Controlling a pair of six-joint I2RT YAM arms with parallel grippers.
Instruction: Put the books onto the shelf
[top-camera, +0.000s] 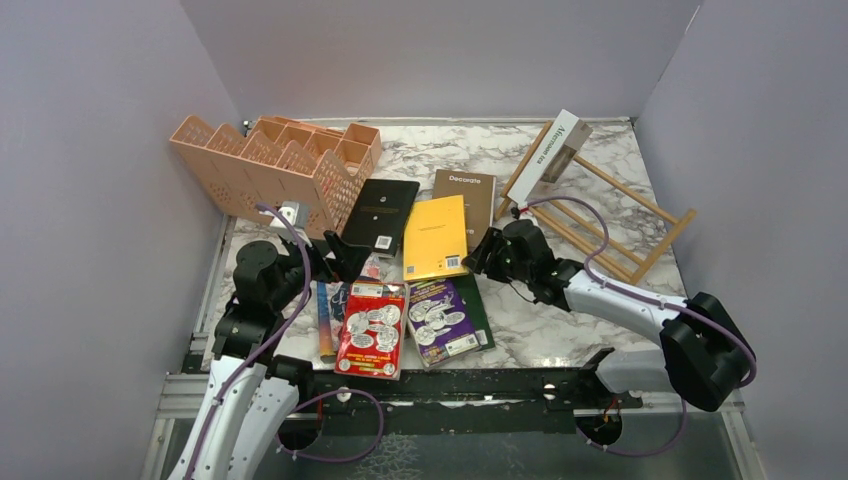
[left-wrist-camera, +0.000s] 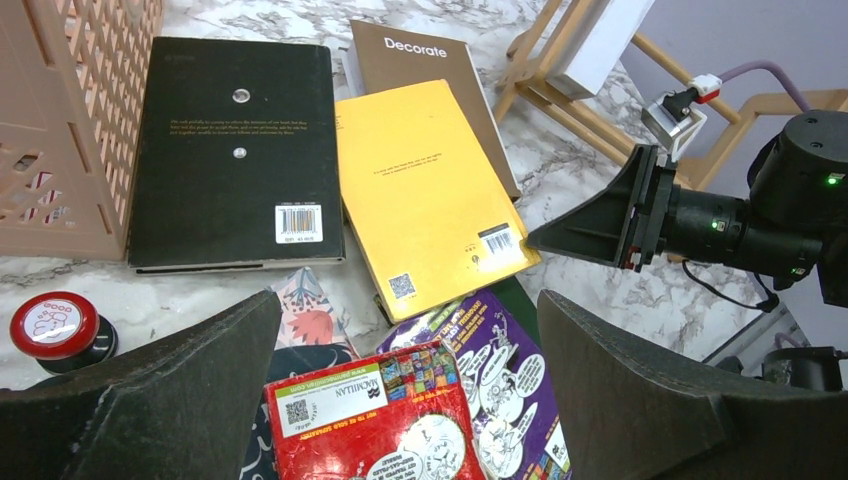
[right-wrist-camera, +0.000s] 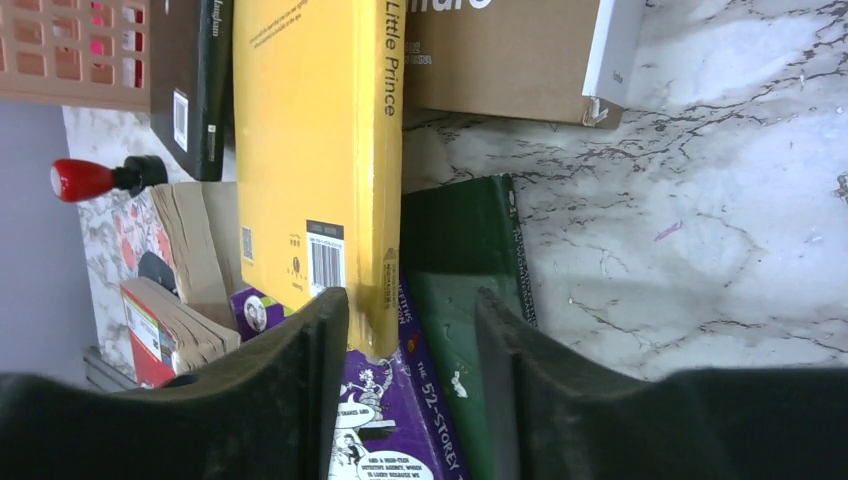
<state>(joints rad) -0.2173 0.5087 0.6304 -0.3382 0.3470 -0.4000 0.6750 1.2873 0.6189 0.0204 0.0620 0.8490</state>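
**Yellow book's raised corner sits at the mouth of the right pincer**

The thin yellow paperback book (top-camera: 436, 235) lies flat in the middle of the white marble table (top-camera: 560, 320). Its top edge overlaps the brown "Decorate" book (top-camera: 475, 195). Its near corner rests on the purple cartoon-cover book (top-camera: 440, 320) and the dark green book (right-wrist-camera: 460, 240). That overlap seems to keep the corner off the marble, which is probably why the right gripper (right-wrist-camera: 405, 310) approaches there: a lifted edge gives the fingers something to get under.

In the right wrist view the jaws stand apart, released, clamping nothing. The yellow book's barcode corner lies just ahead of them and partly within the gap. It looks very close to the left finger, but contact cannot be confirmed.

The small light-wood slatted rack (top-camera: 667, 245) stands beyond this arm at the far right. A white book (top-camera: 558, 147) leans at its left end, so the remaining slats look free for more.

The left gripper (left-wrist-camera: 408, 300) hovers spread wide and empty over the red cartoon-cover book (top-camera: 372, 328), near the black book (top-camera: 382, 212) and the peach plastic lattice organizer (top-camera: 270, 165). It appears to be waiting clear of the right arm's reach.
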